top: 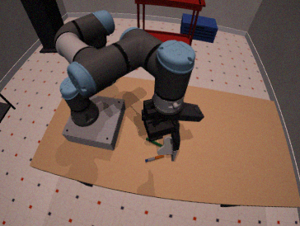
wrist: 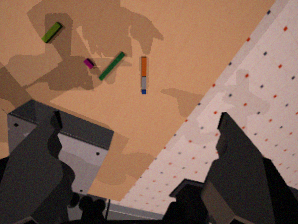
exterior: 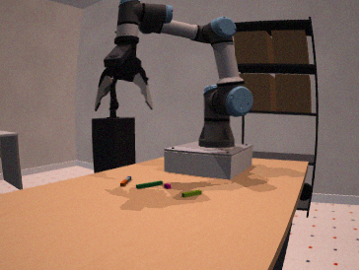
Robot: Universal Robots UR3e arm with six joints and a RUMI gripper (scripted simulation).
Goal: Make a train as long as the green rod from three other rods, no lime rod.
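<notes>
In the wrist view an orange rod (wrist: 143, 65), a grey rod (wrist: 143, 82) and a small blue rod (wrist: 143, 91) lie end to end in one straight line on the tan table top. The green rod (wrist: 112, 65) lies slanted to their left, apart from them. A short magenta rod (wrist: 88, 62) lies just left of the green rod. A lime rod (wrist: 51, 32) lies farther left. My gripper (exterior: 123, 96) is open and empty, high above the rods. In the exterior view the line (exterior: 125, 180), the green rod (exterior: 149, 184), the magenta rod (exterior: 167, 185) and the lime rod (exterior: 191, 193) all show.
The arm's grey base block (exterior: 208, 161) stands behind the rods. A dark pedestal (exterior: 113, 143) stands off the table's far left side. Shelves with boxes (exterior: 276, 74) stand behind the arm. The table's edge (wrist: 200, 107) runs near the rods in the wrist view.
</notes>
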